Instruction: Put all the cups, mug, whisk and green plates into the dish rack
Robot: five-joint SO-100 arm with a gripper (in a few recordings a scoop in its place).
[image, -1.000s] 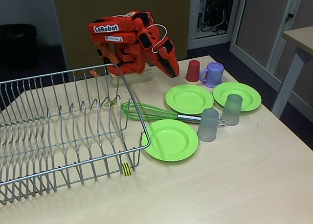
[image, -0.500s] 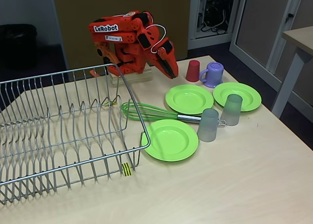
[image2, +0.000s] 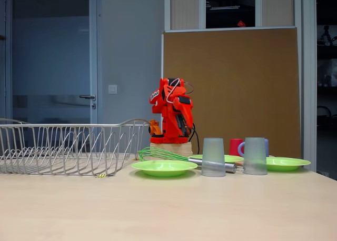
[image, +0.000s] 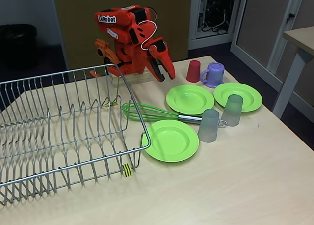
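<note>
**Arm folded near its base, nothing loaded into the rack**

The orange gripper [image: 164, 70] hangs above bare table between the dish rack [image: 64, 131] and the red cup [image: 193, 70], its jaws opening, with nothing between them, so it looks poised to reach for a first item. The rack is a silver wire frame with upright prongs and a yellow-black tag, with nothing visible in it. Everything else waits beside it, likely laid out within the arm's reach: the whisk [image: 147, 111], green loops and steel handle, lies flat between three lime-green plates, one just beside the rack [image: 170, 140], one behind the whisk [image: 189, 98], one farther right [image: 245, 93]. Two frosted grey tumblers [image: 209, 126] [image: 232, 110] stand upside down, one by the whisk handle's end, the other just in front of the right plate. The lilac mug [image: 214, 74] stands beside the red cup.
</note>
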